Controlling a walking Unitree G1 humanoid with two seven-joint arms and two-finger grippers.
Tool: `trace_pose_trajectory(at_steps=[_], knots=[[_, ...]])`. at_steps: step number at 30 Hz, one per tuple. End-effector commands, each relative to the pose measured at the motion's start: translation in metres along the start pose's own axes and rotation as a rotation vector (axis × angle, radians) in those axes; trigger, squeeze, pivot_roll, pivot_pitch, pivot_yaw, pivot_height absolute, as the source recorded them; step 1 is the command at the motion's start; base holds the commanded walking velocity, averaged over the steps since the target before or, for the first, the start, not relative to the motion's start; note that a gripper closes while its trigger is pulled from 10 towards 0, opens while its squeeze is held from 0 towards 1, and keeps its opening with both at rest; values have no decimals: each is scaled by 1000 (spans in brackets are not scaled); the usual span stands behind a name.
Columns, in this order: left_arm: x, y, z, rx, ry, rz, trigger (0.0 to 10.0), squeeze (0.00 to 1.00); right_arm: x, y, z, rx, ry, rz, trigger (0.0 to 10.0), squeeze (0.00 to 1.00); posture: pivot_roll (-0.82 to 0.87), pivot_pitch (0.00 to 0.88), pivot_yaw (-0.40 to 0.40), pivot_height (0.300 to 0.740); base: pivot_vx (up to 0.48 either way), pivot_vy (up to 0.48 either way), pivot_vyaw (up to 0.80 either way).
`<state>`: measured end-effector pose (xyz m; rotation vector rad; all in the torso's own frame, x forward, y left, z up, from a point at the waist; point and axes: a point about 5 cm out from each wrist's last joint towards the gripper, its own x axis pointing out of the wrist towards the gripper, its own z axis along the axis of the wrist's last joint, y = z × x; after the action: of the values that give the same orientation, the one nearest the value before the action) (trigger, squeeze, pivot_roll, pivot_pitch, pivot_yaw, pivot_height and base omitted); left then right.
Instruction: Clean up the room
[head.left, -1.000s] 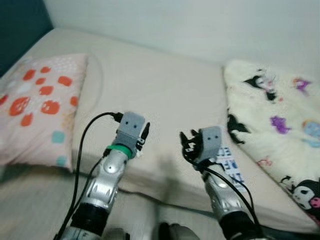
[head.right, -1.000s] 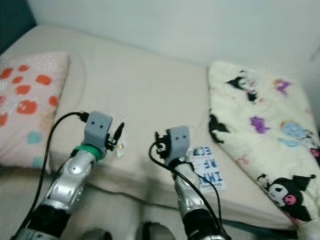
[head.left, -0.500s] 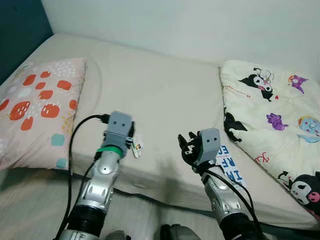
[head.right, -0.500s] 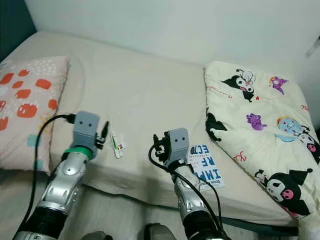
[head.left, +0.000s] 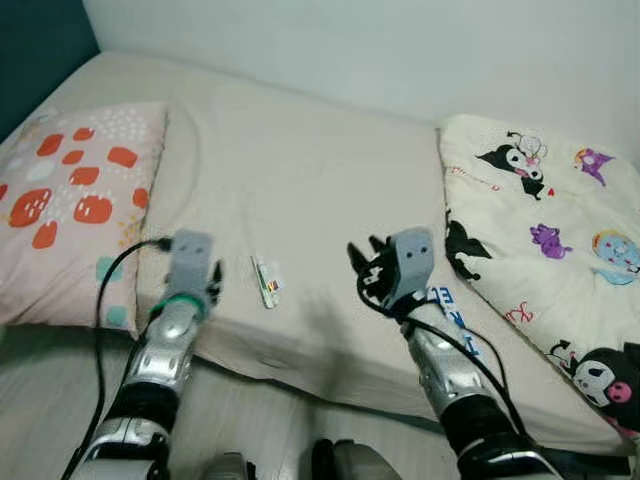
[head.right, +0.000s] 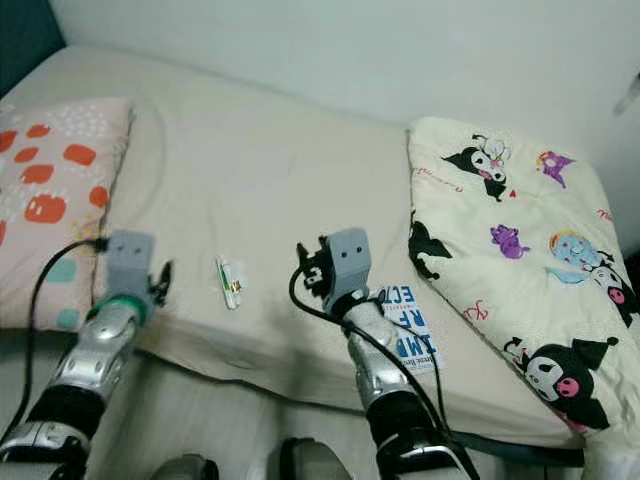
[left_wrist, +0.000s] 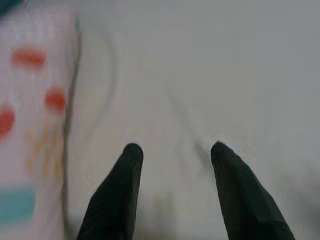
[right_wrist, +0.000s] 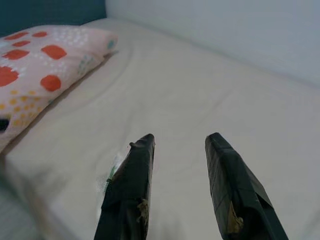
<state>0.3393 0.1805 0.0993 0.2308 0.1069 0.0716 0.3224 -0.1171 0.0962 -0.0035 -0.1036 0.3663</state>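
A small white packet (head.left: 266, 281) with green and red print lies on the beige bed sheet (head.left: 320, 180) near the mattress's front edge. My left gripper (head.left: 212, 284) hangs open and empty left of the packet, by the pillow's corner; its fingers (left_wrist: 131, 165) point over bare sheet. My right gripper (head.left: 362, 268) is open to the right of the packet, a hand's width off. In the right wrist view the packet (right_wrist: 112, 172) peeks out beside one finger (right_wrist: 137, 170). A blue-and-white printed leaflet (head.right: 410, 330) lies under my right forearm.
A pink pillow with red spots (head.left: 70, 190) covers the bed's left side. A cream cartoon-print blanket (head.left: 545, 230) is spread over the right side. A white wall (head.left: 400, 50) runs behind the bed. Floor shows below the mattress edge (head.left: 60, 400).
My left arm has drawn back to the left, away from the small packet, which stays lying on the sheet. The right arm has barely moved. The camera has shifted slightly.
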Motion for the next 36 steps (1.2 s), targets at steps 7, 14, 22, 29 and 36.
trace_pose_trajectory(at_steps=[7,14,22,29,36], knots=[[-18,5,35,-10,-187,-1,10000,0,-3,3,-6,70,12,-16,10000,0,29,91,-73,740,0,0,0],[-31,-8,28,-39,-188,-50,10000,0,-6,10,-8,122,11,-27,10000,0,19,93,-75,740,0,0,0],[-31,-20,30,-46,-176,-74,10000,0,-11,3,-13,109,41,-50,10000,0,10,92,-72,740,0,0,0],[-35,-26,31,-53,-159,-97,10000,0,-13,0,-16,114,57,-98,10000,0,10,90,-62,730,0,0,0],[-34,-29,31,-45,-151,-112,10000,0,-13,1,-17,116,62,-102,10000,0,8,81,-50,700,0,0,0]])
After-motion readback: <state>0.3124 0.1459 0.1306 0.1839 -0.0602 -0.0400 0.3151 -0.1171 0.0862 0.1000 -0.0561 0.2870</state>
